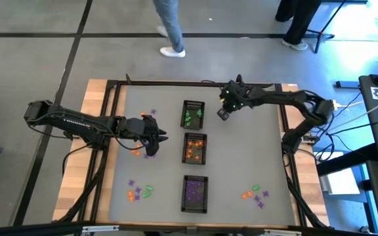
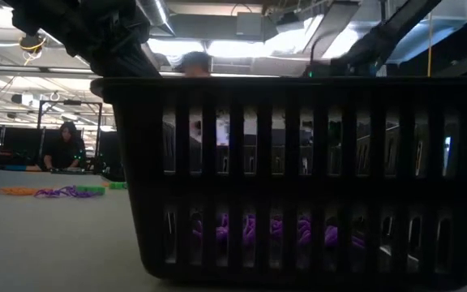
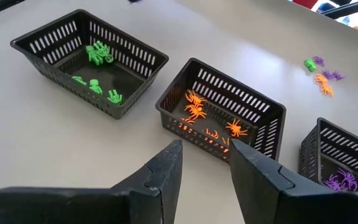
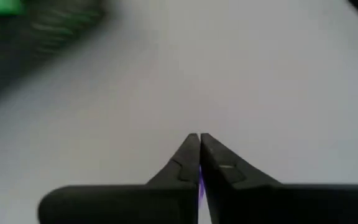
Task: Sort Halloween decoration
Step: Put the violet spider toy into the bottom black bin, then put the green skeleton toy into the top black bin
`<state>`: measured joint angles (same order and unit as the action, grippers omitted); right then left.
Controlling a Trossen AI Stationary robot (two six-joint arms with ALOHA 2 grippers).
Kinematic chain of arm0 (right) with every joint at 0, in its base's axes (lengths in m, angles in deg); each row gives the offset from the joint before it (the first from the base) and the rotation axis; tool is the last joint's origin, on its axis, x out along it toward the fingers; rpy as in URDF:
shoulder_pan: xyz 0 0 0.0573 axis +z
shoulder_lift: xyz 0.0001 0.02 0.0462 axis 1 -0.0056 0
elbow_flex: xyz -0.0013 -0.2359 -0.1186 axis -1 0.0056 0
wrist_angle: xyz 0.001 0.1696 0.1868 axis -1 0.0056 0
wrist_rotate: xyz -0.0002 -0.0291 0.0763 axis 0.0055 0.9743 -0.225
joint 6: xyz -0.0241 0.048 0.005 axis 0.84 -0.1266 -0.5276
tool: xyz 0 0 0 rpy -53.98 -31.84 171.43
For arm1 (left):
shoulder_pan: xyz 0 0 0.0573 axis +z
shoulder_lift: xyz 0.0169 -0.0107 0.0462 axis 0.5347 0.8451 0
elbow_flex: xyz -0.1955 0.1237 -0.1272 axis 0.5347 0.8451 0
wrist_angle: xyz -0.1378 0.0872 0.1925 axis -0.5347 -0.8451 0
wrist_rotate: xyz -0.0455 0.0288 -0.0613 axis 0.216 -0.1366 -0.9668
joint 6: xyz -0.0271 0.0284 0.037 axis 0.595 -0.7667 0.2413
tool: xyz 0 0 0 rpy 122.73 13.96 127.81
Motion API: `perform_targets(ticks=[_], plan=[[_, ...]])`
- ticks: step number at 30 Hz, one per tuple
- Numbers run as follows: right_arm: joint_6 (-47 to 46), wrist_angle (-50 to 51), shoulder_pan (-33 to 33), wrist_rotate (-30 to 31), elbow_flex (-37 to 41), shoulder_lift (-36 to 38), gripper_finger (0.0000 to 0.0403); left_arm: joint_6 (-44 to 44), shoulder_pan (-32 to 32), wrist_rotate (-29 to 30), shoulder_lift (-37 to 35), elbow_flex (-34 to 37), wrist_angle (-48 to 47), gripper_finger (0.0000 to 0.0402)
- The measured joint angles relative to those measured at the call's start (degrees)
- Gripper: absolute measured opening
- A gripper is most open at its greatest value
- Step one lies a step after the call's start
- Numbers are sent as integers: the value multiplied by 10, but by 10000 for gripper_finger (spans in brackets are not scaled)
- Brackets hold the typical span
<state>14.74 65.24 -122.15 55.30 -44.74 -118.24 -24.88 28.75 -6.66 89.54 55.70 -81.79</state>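
Three black mesh trays stand in a row down the table's middle: a far one with green pieces, a middle one with orange pieces, a near one with purple pieces. Loose Halloween decoration pieces lie at the near left, near right and beside my left gripper. My left gripper hovers open left of the orange tray, with nothing between its fingers. My right gripper hangs just right of the green tray, shut on a sliver of purple. My right gripper pinches a thin purple piece between its two fingers. Only a narrow strip of it shows in the seam between them, and the fingers hide the rest. The fingers slant downward from above the table's far right part.
In the low view the purple tray fills most of the picture, with loose pieces on the table to its side. People stand on the floor beyond the table's far edge. Bare grey tabletop lies right of the trays.
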Motion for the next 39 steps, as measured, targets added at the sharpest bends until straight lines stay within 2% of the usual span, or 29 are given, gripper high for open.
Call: perform_targets(ticks=[4, 8, 13, 20, 25, 29, 34, 39], plan=[[-37, -1, 70, -90, 0, 49, 2, 0, 0, 0, 0, 0, 0, 124], [-78, -45, 185, -155, -1, 71, 4, 4, 0, 0, 0, 0, -3, 124], [-132, -171, 350, -156, -1, 61, 2, 4, 0, 1, 0, 0, -3, 124], [-151, -347, 512, -87, -2, 33, 1, 5, 0, 2, 0, 0, 7, 124], [-150, -432, 556, -66, -10, 3, 29, 15, -4, 3, 0, 0, 6, 124], [-150, -426, 561, -64, -20, -22, 87, 36, -23, 7, 7, 0, 6, 124], [-159, -411, 561, -61, -29, -37, 161, 63, -64, 65, 39, 0, 11, 124], [-227, -333, 571, -35, -35, -20, 184, 119, -110, 73, 89, 0, 57, 124]])
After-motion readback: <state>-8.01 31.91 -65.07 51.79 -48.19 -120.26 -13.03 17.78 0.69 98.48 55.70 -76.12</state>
